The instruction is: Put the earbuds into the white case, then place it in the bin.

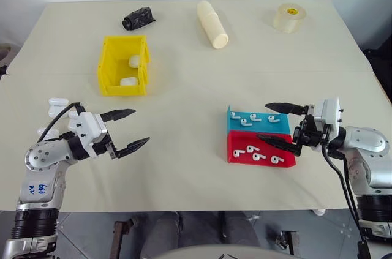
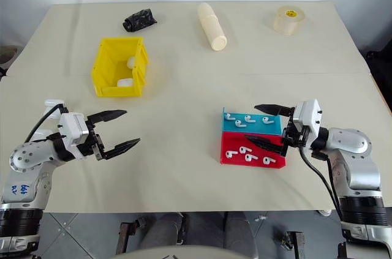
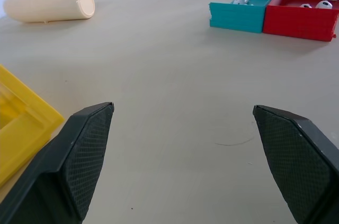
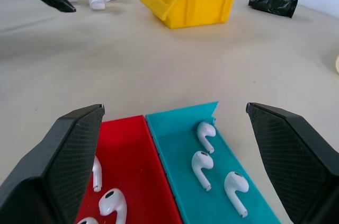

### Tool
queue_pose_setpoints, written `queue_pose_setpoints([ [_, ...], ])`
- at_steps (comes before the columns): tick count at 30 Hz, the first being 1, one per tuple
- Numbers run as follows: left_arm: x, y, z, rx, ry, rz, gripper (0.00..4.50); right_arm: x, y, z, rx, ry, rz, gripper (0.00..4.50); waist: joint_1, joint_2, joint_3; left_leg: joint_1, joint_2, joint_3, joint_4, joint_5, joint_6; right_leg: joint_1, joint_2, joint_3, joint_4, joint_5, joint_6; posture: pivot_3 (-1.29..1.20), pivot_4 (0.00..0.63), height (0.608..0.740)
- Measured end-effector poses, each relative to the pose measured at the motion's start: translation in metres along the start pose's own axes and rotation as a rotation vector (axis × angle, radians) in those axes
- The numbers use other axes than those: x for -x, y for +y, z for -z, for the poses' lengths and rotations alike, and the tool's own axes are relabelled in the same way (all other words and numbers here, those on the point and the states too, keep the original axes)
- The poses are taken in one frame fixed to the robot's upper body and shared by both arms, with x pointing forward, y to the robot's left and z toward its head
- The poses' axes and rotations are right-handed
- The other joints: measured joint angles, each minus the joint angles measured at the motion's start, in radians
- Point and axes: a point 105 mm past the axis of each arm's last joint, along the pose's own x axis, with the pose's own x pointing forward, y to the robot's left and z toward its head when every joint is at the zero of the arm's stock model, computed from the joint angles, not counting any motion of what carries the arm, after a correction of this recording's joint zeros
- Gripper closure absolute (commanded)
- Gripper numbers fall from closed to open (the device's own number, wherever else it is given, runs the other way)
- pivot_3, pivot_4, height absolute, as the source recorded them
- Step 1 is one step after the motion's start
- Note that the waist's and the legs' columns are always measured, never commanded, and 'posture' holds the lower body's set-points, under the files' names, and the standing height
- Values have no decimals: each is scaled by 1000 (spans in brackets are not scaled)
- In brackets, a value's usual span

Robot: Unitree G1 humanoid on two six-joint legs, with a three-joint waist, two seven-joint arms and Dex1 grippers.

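Left gripper (image 1: 127, 130): wide open and holding nothing. It floats over bare table, pointing toward the middle.
Right gripper (image 1: 277, 123): wide open too, with nothing in it. It points at the two trays, one finger over the blue tray and one over the red tray.
Earbuds (image 4: 204, 167): four lie in the blue tray (image 1: 234, 122) and more lie in the red tray (image 1: 236, 153). The two trays touch side by side.
White case (image 1: 57, 103): a few small white cases sit at the table edge, just behind the left gripper.
Bin (image 1: 110, 63): yellow, on the left side, farther back than the left gripper. Two white cases (image 1: 130, 81) are inside it.
Table (image 1: 184, 106): a smooth cream top.
Far edge: a black crumpled thing (image 1: 138, 18), a cream cylinder (image 1: 212, 24) lying down, and a roll of tape (image 1: 289, 18).
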Motion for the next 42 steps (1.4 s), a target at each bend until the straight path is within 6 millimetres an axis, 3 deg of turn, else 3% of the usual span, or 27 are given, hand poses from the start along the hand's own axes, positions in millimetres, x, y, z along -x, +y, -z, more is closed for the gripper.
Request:
queue_pose_setpoints([
  [6, 4, 4, -1, 36, -21, -95, 11, -4, 7, 6, 25, -4, -32, 0, 0, 0, 0, 0, 0, 0, 0, 0, 0, 0, 0, 0, 0, 0, 0, 0, 150, 740],
  [10, 20, 8, -3, 111, -48, -268, 11, -16, 15, 7, 3, -45, -63, 0, -2, 0, 0, 0, 1, 0, 0, 0, 0, 0, 0, 0, 0, 0, 0, 0, 150, 740],
  [17, 88, -9, 16, 226, 59, -735, 11, -53, 43, -11, 28, -180, -191, 0, 1, 0, 0, 1, 1, 0, 0, -1, -1, 0, 1, 1, -1, 0, 0, 0, 150, 740],
  [23, 143, -34, 42, 381, 192, -1064, 11, -62, 52, -17, 79, -233, -220, 0, 17, -1, 0, 1, 1, 0, 1, -1, 0, 2, 0, 1, -2, 0, 0, 0, 150, 740],
  [27, 149, -35, 45, 416, 204, -1111, 11, -62, 49, -21, 100, -229, -230, 0, 27, -1, 0, 1, 1, -1, 2, -1, 0, 3, 0, 0, -2, 0, -1, 0, 150, 740],
  [33, 150, -16, 45, 468, 251, -1113, 11, -53, 46, -20, 52, -179, -247, 0, 24, -1, 0, 1, 1, -1, 2, -2, -1, 2, 1, 0, -1, -1, -2, 0, 150, 740],
  [36, 160, 2, 40, 533, 378, -1074, 11, -45, 41, -18, 32, -141, -234, 0, 22, -2, 0, 1, 3, -1, 1, -3, -1, 1, 2, 0, 1, -2, -3, 0, 150, 740],
  [42, 172, 42, 13, 625, 616, -884, 11, -42, 39, -18, 15, -126, -238, 0, 11, -1, 0, 3, 3, -1, 0, -3, -3, 0, 2, 0, 4, -3, -7, 0, 150, 740],
])
